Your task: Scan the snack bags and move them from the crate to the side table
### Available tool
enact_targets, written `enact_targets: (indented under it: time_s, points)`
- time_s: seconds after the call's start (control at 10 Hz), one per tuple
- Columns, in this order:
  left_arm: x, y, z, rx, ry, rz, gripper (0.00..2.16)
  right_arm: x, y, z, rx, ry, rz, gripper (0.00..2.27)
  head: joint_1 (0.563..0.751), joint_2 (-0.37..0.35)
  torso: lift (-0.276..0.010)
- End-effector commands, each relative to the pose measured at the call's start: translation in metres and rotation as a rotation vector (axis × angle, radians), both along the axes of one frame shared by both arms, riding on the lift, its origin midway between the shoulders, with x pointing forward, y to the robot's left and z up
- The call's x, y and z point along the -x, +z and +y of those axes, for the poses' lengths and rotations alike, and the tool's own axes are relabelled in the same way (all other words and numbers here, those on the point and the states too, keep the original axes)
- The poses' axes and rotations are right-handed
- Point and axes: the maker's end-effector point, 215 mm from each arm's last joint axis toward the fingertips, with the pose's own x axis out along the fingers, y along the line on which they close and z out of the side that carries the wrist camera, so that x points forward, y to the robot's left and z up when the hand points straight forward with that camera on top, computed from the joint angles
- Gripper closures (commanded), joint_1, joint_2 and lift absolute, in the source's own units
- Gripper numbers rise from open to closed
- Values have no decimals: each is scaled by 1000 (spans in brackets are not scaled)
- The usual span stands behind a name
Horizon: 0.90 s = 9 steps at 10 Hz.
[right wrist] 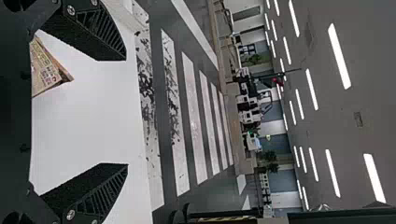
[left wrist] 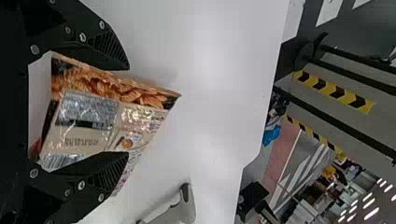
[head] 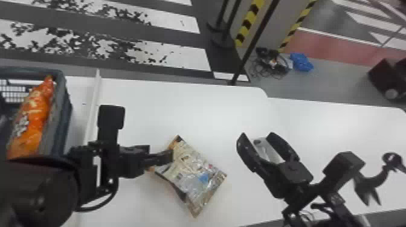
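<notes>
Silver and tan, the crinkled snack bag [head: 196,175] sits right at the left gripper [head: 169,157], over the white table [head: 187,105]. The left wrist view has that hand's fingers spread apart, the bag showing between them and running out past their tips. It also gives us brown snack pieces printed along one edge, while the head view catches a blue patch.

Just across from that hand, the right gripper [head: 257,137] is wide, near the bag but apart from it. From the right wrist view, we get one tan corner of the bag near the base of one finger, and bare tabletop between the two.

Out to the left hand's left, beyond a pale rail [head: 93,102], here's the grey crate [head: 65,114], with an orange snack bag [head: 33,117] leaning inside against its side wall; that's from the head view. Farther off, past both hands, blue material [head: 302,62] lies on the floor by tangled cables [head: 269,65].
</notes>
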Motion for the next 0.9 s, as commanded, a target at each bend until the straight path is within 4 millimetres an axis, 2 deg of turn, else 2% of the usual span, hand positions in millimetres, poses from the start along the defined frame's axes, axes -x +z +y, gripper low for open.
enact_targets:
  time_s: [0.0, 0.1, 0.2, 0.3, 0.4, 0.5, 0.7, 0.8]
  points:
    - [-20, 23, 19, -63, 94, -148, 36, 2, -7, 1, 6, 3, 25, 107, 695, -350, -87]
    - [-35, 52, 44, -123, 190, -294, 36, 2, -14, 8, 0, 18, 50, 97, 695, -350, -87]
    - [-35, 69, 73, -184, 240, -358, 36, 1, -18, 16, -5, 31, 60, 120, 695, -350, -87]
    - [-29, 87, 113, -188, 300, -382, 36, -1, -30, 24, -14, 47, 103, 248, 695, -350, -87]
    - [-19, 99, 147, -203, 348, -398, 36, -1, -44, 32, -22, 67, 153, 596, 695, -332, -87]
    - [-10, 106, 179, -231, 386, -409, 36, -1, -52, 45, -37, 98, 179, 1173, 695, -275, -87]
    - [14, 110, 230, -263, 430, -398, 36, 8, -73, 73, -70, 142, 263, 2152, 695, -180, -87]
    - [23, 116, 245, -272, 445, -401, 36, 11, -80, 85, -73, 164, 288, 2246, 695, -121, -87]
